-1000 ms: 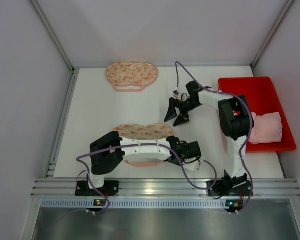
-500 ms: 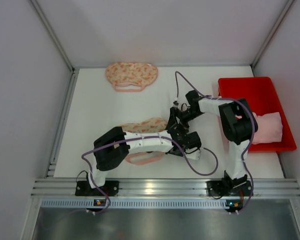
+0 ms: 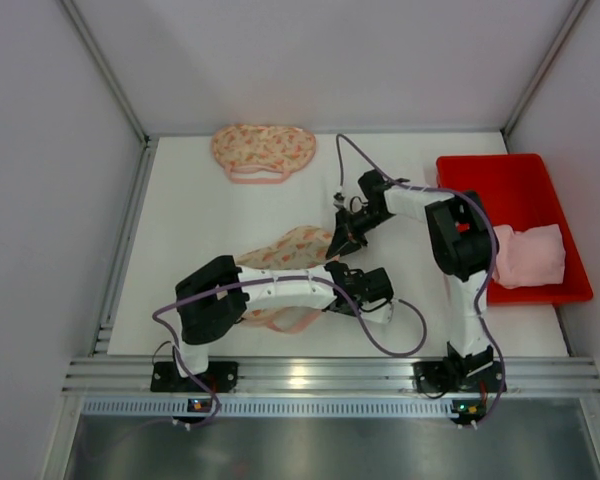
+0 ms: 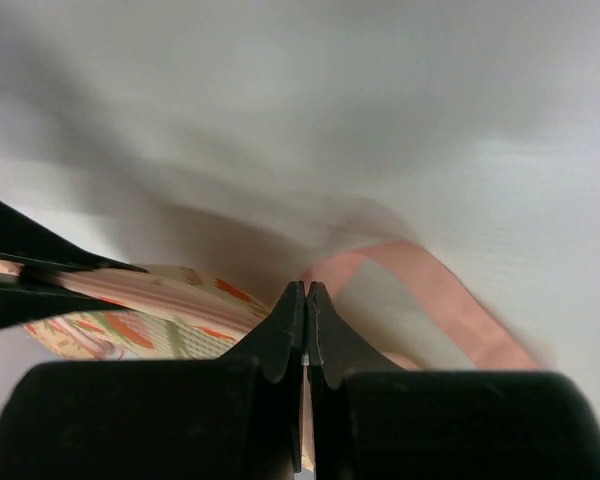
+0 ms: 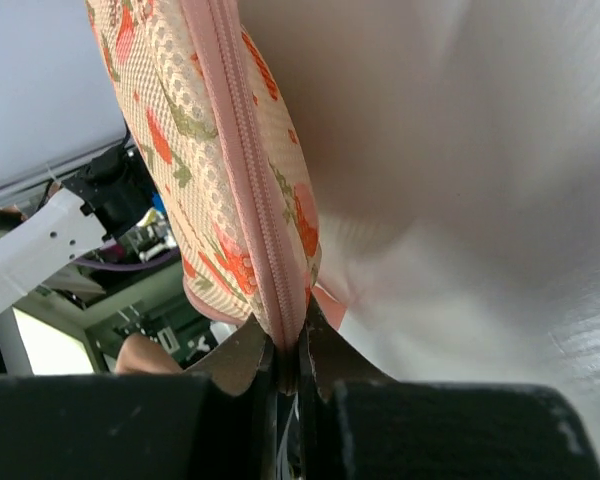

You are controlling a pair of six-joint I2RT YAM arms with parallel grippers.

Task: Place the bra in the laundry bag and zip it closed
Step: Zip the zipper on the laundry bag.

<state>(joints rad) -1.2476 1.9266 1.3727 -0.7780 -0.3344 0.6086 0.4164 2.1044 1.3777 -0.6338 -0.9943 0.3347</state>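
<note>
While left fingers (image 4: 280, 335) and right fingers (image 5: 242, 362) clamp one laundry bag (image 3: 290, 247) | second bag (image 3: 263, 150) apart | one bra (image 3: 533, 255)

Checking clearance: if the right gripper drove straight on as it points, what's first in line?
The laundry bag: the right gripper is shut on its zipper edge, and mesh stretches ahead of the tips. Depth beyond unclear.

A floral mesh laundry bag (image 3: 285, 250) is held up off the white table (image 3: 205, 215) between the two arms. The right gripper (image 3: 342, 240) pinches its far right corner with the fingers drawn together, and the left gripper (image 3: 348, 282) sits closed just below that end. A pink loop trails under the left forearm. A second floral bag (image 3: 263, 150) lies flat at the back edge, well apart. On the right, a red tray (image 3: 480, 165) holds a folded pink garment (image 3: 532, 255) (its exact shape is unclear from above).
</note>
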